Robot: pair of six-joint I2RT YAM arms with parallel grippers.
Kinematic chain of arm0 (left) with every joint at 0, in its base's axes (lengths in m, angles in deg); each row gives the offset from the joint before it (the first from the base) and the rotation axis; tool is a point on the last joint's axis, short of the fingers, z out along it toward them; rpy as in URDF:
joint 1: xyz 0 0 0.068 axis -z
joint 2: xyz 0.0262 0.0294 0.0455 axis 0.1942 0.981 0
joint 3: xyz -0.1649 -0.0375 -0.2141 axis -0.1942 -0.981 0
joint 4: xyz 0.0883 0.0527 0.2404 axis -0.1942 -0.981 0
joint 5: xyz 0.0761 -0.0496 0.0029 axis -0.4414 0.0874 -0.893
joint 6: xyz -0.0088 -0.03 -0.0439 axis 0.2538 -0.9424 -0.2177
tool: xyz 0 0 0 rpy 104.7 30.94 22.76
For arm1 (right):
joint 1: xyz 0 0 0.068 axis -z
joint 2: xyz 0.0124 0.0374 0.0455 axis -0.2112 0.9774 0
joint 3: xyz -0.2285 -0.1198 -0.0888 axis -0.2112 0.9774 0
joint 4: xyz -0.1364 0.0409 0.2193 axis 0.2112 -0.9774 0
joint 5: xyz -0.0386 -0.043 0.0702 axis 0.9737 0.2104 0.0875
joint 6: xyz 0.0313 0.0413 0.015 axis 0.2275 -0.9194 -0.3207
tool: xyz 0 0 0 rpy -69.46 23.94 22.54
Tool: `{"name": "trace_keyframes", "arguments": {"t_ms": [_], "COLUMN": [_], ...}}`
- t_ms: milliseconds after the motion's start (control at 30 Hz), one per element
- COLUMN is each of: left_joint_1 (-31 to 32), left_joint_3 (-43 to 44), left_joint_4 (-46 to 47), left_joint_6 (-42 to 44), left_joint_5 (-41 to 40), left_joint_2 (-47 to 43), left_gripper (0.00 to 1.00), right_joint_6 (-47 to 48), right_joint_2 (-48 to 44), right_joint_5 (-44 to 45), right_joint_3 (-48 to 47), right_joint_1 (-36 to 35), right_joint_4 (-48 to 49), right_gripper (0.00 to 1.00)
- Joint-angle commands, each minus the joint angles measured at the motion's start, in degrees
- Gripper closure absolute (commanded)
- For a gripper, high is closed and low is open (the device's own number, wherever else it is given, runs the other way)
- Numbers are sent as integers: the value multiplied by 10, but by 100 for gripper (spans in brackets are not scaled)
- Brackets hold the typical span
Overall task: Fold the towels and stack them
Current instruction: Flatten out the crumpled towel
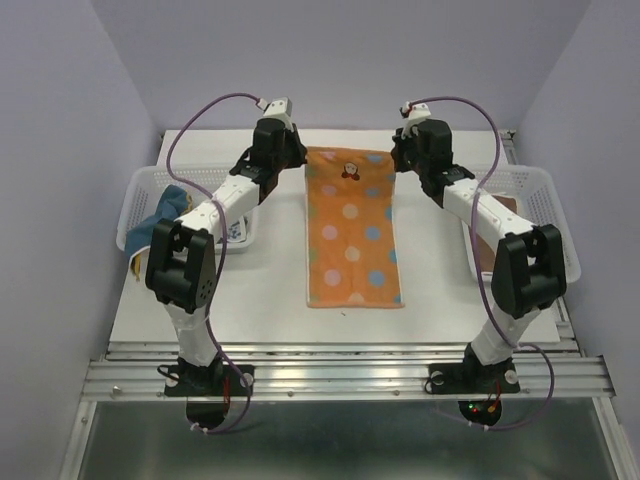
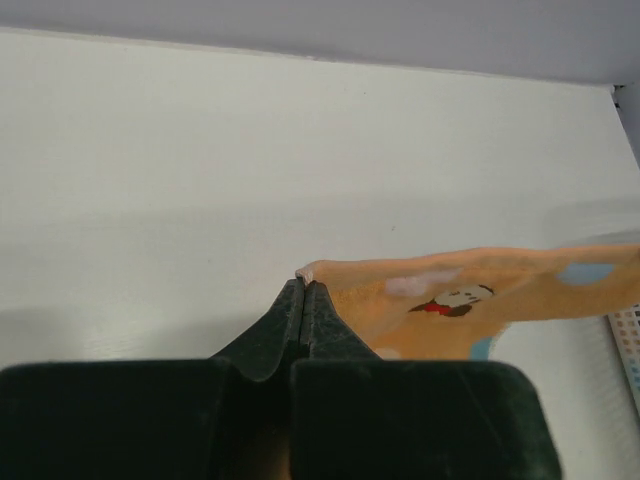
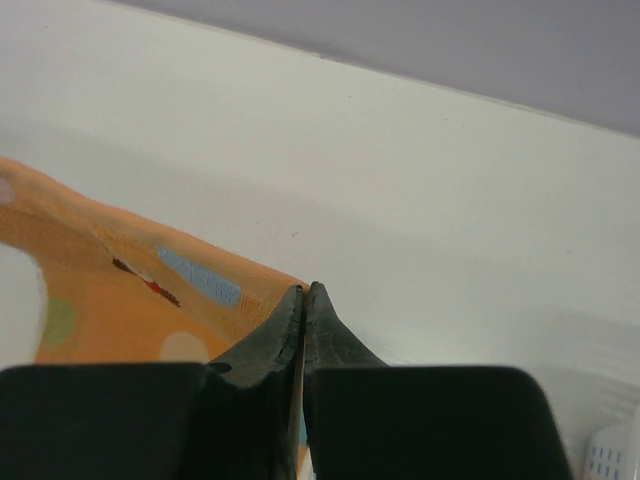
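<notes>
An orange towel with blue and cream circles (image 1: 352,230) is held up by its far corners over the middle of the white table, a small bear print at its far end. My left gripper (image 1: 300,155) is shut on the towel's far left corner (image 2: 312,270). My right gripper (image 1: 398,155) is shut on its far right corner (image 3: 285,290). The towel shows in the left wrist view (image 2: 480,310) and the right wrist view (image 3: 110,290), running off from each pinched corner. More towels, dark blue and white with blue pattern (image 1: 165,215), sit in the left basket.
A white perforated basket (image 1: 140,195) stands at the table's left edge and another (image 1: 545,200) at the right edge, with something brown inside. The back wall rises just beyond the towel's far end.
</notes>
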Motion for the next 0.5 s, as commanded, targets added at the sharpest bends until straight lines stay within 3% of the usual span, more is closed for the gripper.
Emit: {"name": "trace_keyframes", "arguments": {"t_ms": [0, 133, 467], "left_joint_1": [-12, -13, -12], "left_joint_3": [64, 38, -167], "left_joint_4": [45, 56, 144], "left_joint_6": [37, 35, -14], "left_joint_5": [34, 43, 110], "left_joint_2": [6, 7, -81], "left_gripper": [100, 100, 100], "right_joint_6": [37, 30, -43], "right_joint_2": [18, 7, -83], "right_joint_5": [-56, -71, -113], "right_joint_3": [-61, -24, 130], "right_joint_1": [1, 1, 1], "right_joint_4": [75, 84, 58], "right_gripper": [99, 99, 99]}}
